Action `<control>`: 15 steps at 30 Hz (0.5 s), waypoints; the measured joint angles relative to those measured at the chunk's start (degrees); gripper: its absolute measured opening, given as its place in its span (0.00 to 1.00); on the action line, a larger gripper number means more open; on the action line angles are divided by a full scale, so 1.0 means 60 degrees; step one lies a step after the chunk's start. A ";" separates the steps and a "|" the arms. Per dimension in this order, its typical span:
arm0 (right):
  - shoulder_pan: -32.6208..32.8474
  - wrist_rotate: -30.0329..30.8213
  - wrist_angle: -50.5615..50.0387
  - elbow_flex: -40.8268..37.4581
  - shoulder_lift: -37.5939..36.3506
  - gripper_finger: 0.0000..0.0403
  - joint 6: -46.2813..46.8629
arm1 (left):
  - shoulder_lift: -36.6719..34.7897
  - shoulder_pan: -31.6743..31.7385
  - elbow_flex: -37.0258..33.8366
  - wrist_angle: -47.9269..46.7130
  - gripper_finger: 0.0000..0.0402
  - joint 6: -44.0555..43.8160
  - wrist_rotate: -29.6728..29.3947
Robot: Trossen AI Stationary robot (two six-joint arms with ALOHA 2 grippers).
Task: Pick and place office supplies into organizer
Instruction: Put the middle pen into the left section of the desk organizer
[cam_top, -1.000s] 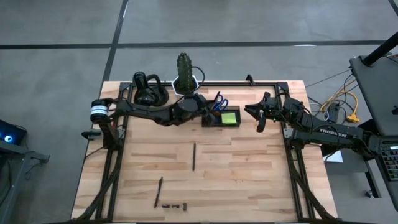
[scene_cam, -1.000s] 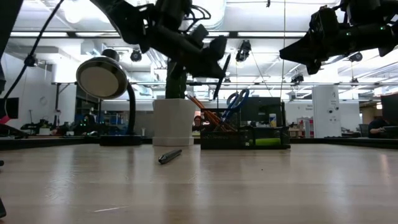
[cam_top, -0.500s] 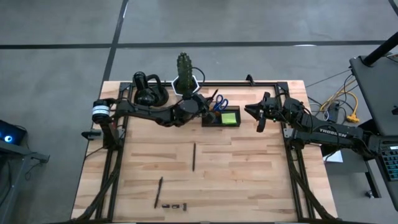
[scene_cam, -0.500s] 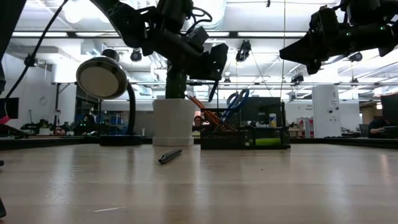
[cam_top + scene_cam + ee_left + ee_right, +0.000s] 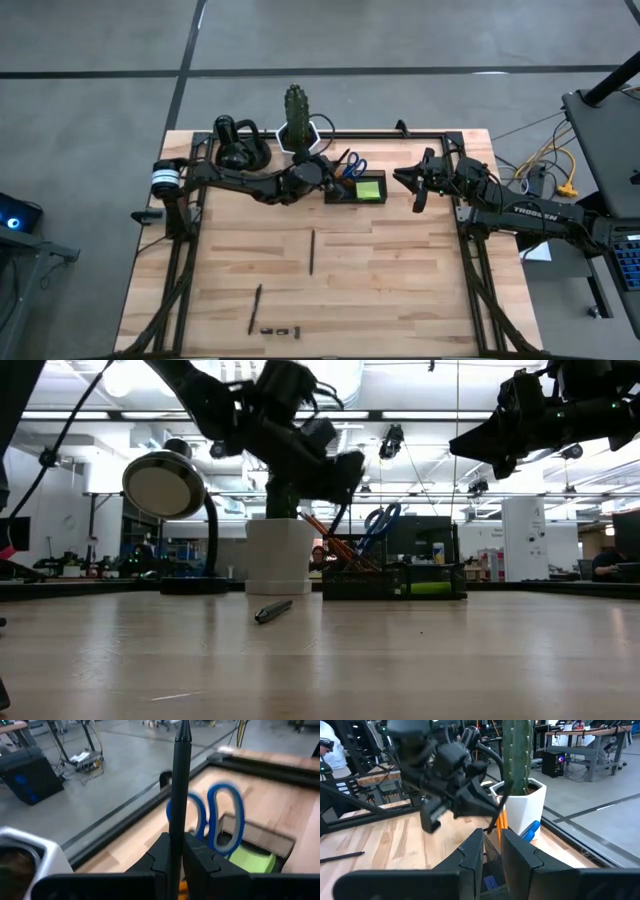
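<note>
The dark smoky-translucent rectangular organizer [image 5: 357, 189] stands near the far edge of the wooden desk [image 5: 400, 290], with blue-handled scissors [image 5: 220, 817], thin orange pencils [image 5: 322, 532] and a lime-green sticky-note pad [image 5: 369, 189] already in it. The left gripper [image 5: 322, 172] hovers just beside its taller compartment, fingers [image 5: 200, 857] pinched tight on a slim dark pen [image 5: 177, 795] held upright. The white hexagonal cactus pot [image 5: 297, 133] crowds just behind those fingers; the near desk lies open apart from two more dark pens [image 5: 311, 251] and tiny black clips [image 5: 281, 330]. The right gripper [image 5: 418, 185] waits well clear, its fingers narrowly apart. Since half a second ago the left gripper has dipped lower and tilted.
</note>
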 joint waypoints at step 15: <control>0.0004 -0.0004 -0.0007 0.0000 -0.0002 0.14 0.0115 | 0.0456 0.0000 0.0073 0.0083 0.04 -0.0818 0.0022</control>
